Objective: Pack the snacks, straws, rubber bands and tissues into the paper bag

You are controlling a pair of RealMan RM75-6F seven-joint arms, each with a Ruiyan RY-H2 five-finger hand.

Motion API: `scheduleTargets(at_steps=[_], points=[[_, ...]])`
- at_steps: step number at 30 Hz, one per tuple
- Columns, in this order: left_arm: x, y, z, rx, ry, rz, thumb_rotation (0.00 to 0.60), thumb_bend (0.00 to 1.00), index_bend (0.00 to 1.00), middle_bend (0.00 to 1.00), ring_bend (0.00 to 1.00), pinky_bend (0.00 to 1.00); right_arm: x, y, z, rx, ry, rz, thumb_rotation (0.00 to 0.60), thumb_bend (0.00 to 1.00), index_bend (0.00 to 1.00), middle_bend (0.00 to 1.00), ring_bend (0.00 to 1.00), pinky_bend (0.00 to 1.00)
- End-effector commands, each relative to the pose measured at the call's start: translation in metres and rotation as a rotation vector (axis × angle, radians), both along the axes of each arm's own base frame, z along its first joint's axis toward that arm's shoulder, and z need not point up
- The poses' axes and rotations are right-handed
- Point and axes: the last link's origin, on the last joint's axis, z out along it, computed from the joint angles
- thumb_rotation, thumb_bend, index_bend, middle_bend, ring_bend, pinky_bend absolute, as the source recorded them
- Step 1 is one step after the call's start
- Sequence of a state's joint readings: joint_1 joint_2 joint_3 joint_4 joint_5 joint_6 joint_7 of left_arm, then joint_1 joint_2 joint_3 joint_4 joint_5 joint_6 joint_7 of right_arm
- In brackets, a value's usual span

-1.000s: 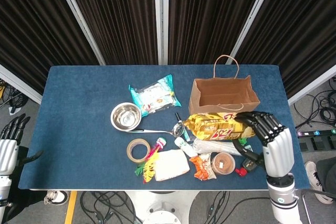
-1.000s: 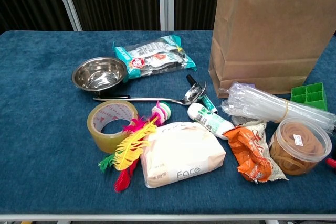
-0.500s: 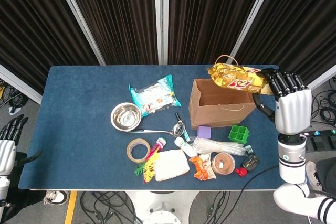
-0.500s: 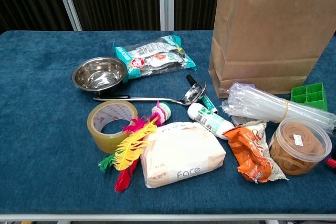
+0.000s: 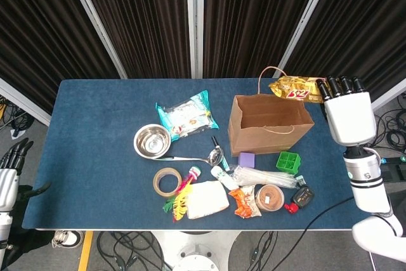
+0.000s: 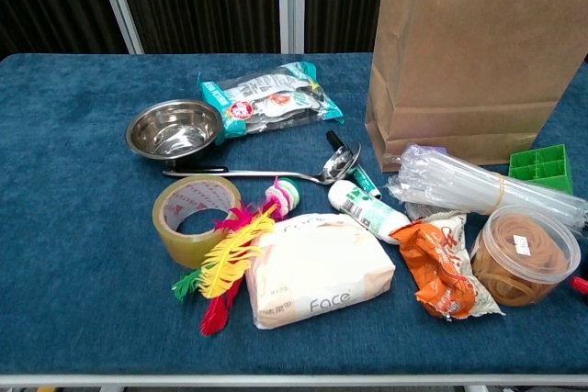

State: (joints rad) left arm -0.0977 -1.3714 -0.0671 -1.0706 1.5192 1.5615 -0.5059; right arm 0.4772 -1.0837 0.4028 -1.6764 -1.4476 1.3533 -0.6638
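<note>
My right hand (image 5: 346, 109) holds a yellow snack bag (image 5: 295, 88) in the air over the back right corner of the open brown paper bag (image 5: 269, 124) (image 6: 469, 52). On the table lie a teal snack pack (image 5: 186, 114) (image 6: 271, 98), an orange snack packet (image 5: 243, 201) (image 6: 443, 266), a bundle of clear straws (image 5: 263, 178) (image 6: 482, 185), a tub of rubber bands (image 5: 270, 197) (image 6: 521, 255) and a white tissue pack (image 5: 206, 198) (image 6: 317, 268). My left hand (image 5: 9, 172) hangs off the table's left edge, holding nothing, its fingers apart.
A steel bowl (image 5: 152, 141), a ladle (image 5: 203, 157), a tape roll (image 5: 167, 182), coloured feathers (image 5: 179, 200), a white tube (image 6: 370, 211), a purple block (image 5: 247, 159) and a green block (image 5: 288, 161) lie on the blue table (image 5: 95, 131). A black device (image 5: 302, 195) sits near the front right.
My right hand moved the yellow snack bag in the air from the front of the paper bag to the back, above the bag's rim. The purple and green blocks came into full view.
</note>
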Motion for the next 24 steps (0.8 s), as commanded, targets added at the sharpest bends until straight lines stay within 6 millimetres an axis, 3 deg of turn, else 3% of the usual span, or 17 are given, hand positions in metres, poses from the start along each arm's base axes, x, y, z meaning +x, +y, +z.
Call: scheduleTargets(at_steps=[1,6,17,20,24], points=[[0.000,-0.001,0.001,0.004,0.002,-0.002,0.600,0.02,0.09,0.14,0.01,0.14,-0.009,0.000,-0.004,0.052,0.092,-0.071,0.600,0.31,0.53,0.45,0.37,0.46],[0.001,0.002,0.000,0.007,0.000,-0.004,0.600,0.02,0.08,0.14,0.01,0.14,-0.012,-0.002,-0.017,0.104,0.175,-0.089,0.600,0.31,0.53,0.45,0.37,0.46],[0.000,0.003,0.003,0.017,-0.004,0.000,0.600,0.02,0.09,0.14,0.01,0.14,0.000,0.000,-0.037,0.168,0.180,-0.035,0.600,0.28,0.54,0.45,0.37,0.46],[-0.001,0.002,0.003,0.018,-0.009,0.002,0.600,0.02,0.09,0.14,0.01,0.14,0.002,0.001,-0.038,0.184,0.189,-0.029,0.600,0.21,0.52,0.42,0.35,0.43],[-0.002,0.002,0.001,0.015,-0.010,0.005,0.600,0.02,0.09,0.14,0.01,0.14,0.006,0.002,-0.037,0.198,0.174,-0.019,0.600,0.02,0.36,0.33,0.23,0.31]])
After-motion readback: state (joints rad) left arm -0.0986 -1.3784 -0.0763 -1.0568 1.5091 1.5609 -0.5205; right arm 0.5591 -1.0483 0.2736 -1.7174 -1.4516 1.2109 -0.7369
